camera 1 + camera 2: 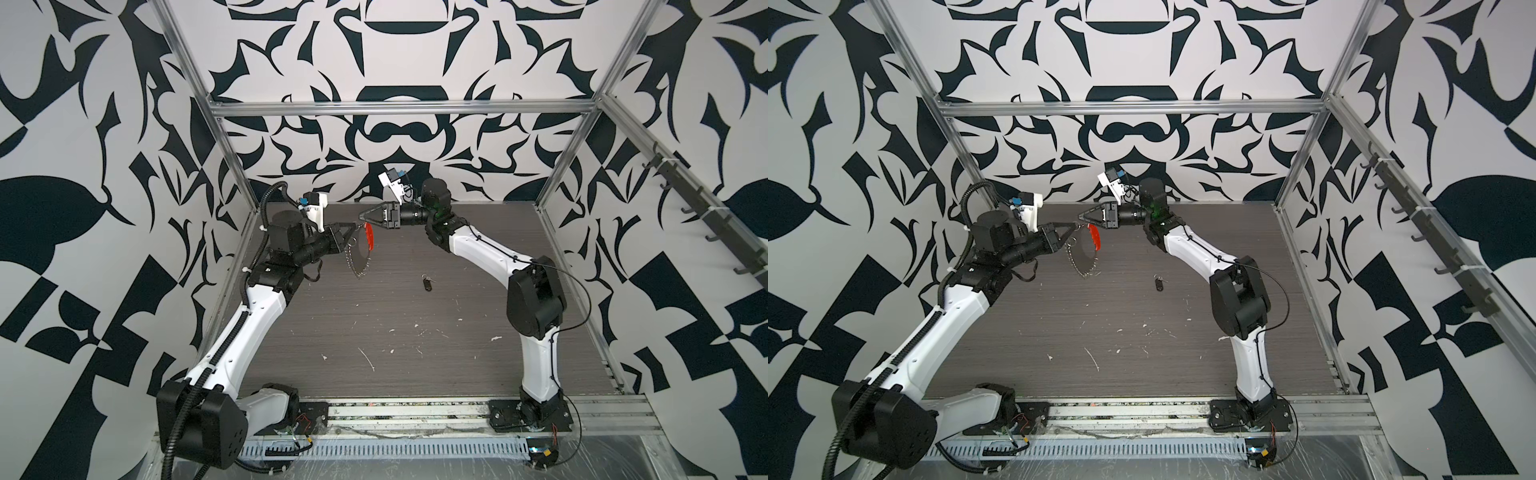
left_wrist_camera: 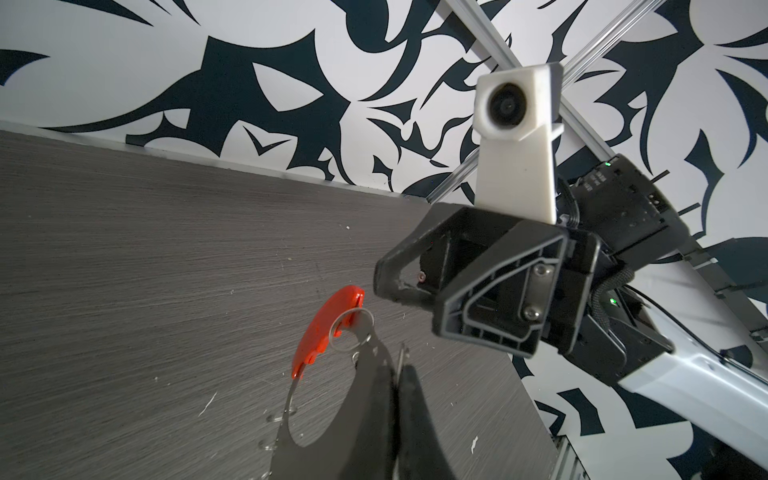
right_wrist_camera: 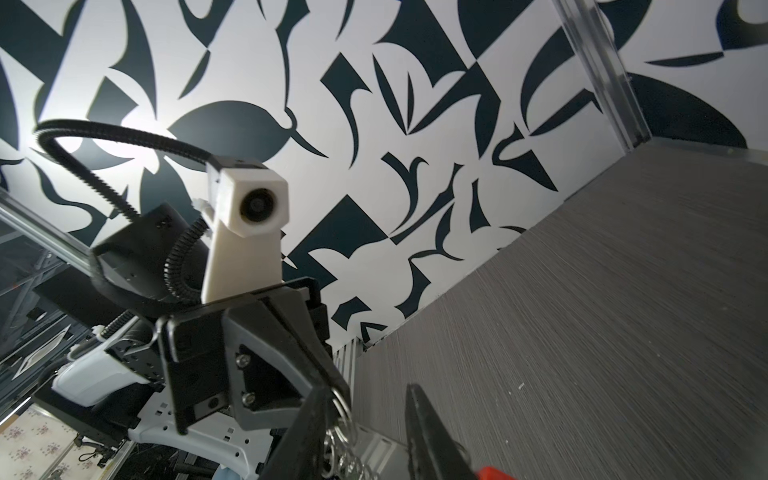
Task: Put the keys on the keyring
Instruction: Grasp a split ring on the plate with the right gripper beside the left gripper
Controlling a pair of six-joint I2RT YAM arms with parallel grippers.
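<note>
The keyring (image 1: 355, 259) hangs off the table from my left gripper (image 1: 355, 225), which is shut on its top. It is a silvery linked loop with a curved red section (image 1: 368, 237). In the left wrist view the shut fingertips (image 2: 390, 399) pinch a thin metal part beside the red section (image 2: 324, 328) and a small split ring (image 2: 352, 332). My right gripper (image 1: 362, 216) faces the left one just above the red section. Its jaws stand apart, with silver rings (image 3: 345, 415) beside one finger and nothing clamped. The keys (image 1: 426, 284) are one small black fob lying on the table (image 1: 415, 365), right of the loop.
Aluminium frame posts (image 1: 232, 137) and patterned walls close in the back and sides. A rail of dark hooks (image 1: 685, 199) runs along the right wall. White scuffs (image 1: 368, 359) mark the grey table. The arm bases sit on a metal rail (image 1: 395, 409) at the front edge.
</note>
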